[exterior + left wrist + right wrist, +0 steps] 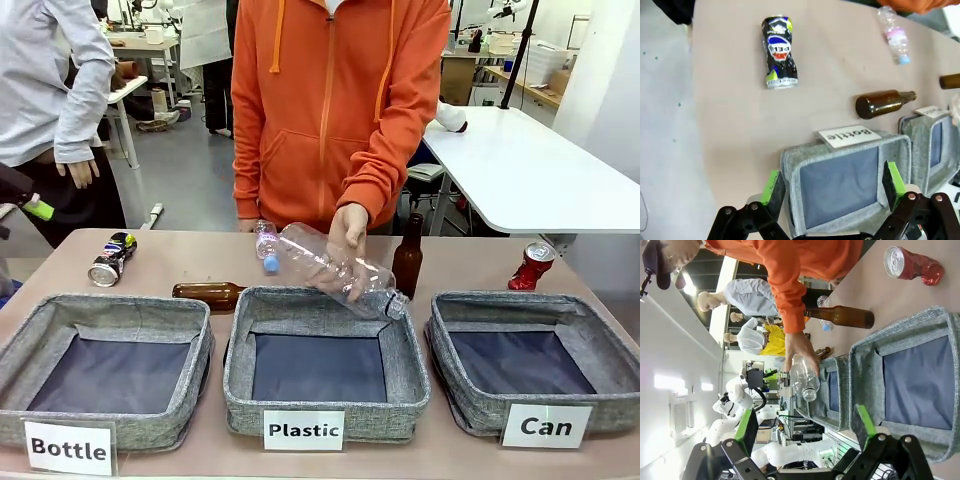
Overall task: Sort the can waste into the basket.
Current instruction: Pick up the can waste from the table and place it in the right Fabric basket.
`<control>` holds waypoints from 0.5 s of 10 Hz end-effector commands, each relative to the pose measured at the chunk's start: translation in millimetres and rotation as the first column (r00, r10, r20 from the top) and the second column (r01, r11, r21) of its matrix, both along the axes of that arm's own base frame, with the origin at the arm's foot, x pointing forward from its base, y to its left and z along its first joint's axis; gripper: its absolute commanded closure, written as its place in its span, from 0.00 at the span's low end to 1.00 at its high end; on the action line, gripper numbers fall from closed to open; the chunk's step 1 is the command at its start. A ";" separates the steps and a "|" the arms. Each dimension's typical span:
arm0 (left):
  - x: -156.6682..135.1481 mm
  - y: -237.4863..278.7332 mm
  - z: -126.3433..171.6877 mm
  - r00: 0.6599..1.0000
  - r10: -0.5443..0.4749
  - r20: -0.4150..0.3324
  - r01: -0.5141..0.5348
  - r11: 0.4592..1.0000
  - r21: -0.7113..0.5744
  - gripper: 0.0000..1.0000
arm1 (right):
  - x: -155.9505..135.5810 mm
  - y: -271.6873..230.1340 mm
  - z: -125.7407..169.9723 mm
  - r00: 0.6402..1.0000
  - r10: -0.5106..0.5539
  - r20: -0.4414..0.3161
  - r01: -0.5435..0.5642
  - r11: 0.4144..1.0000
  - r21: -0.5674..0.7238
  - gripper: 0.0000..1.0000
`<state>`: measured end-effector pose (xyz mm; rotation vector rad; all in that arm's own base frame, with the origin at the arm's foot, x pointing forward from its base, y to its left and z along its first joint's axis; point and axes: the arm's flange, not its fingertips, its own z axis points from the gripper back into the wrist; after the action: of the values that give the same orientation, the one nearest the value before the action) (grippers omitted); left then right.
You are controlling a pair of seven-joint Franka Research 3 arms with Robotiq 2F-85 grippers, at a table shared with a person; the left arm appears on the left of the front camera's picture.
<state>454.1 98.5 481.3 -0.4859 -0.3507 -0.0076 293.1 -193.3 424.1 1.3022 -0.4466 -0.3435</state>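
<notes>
The dark blue-black and silver crushed can (111,258) lies at the table's far left, and it also lies beyond the Bottle basket in the left wrist view (779,52). The shiny red crushed can (530,266) stands behind the grey "Can" basket (470,408) at the right; the right wrist view has the red can (912,264) past that basket (900,322). My left gripper (832,184) hangs open above the Bottle basket. My right gripper (806,425) is open and points nearly level. Both hold nothing.
A person's hand holds a clear plastic bottle (335,268) over the "Plastic" basket (240,370). One brown bottle (207,293) lies behind the "Bottle" basket (15,355), another (407,257) stands upright. A small plastic bottle (266,247) lies near the person.
</notes>
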 end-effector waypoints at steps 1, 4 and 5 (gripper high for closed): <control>61.0 -11.7 2.8 1.000 0.017 -0.024 -0.016 0.999 0.030 0.00 | 1.0 -0.1 1.0 1.000 -0.003 0.029 0.002 1.000 0.008 0.00; 130.6 -42.2 -42.7 0.997 0.058 -0.047 -0.051 0.990 0.130 0.00 | 1.0 -0.1 1.0 1.000 -0.003 0.029 0.002 1.000 0.008 0.00; 151.0 -46.1 -59.5 0.996 0.072 -0.050 -0.062 0.981 0.183 0.00 | 1.0 -0.1 1.0 1.000 -0.003 0.029 0.002 1.000 0.008 0.00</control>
<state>589.6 50.1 423.4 -0.3623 -0.3284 0.0194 292.9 -193.3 424.2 1.3022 -0.4464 -0.3439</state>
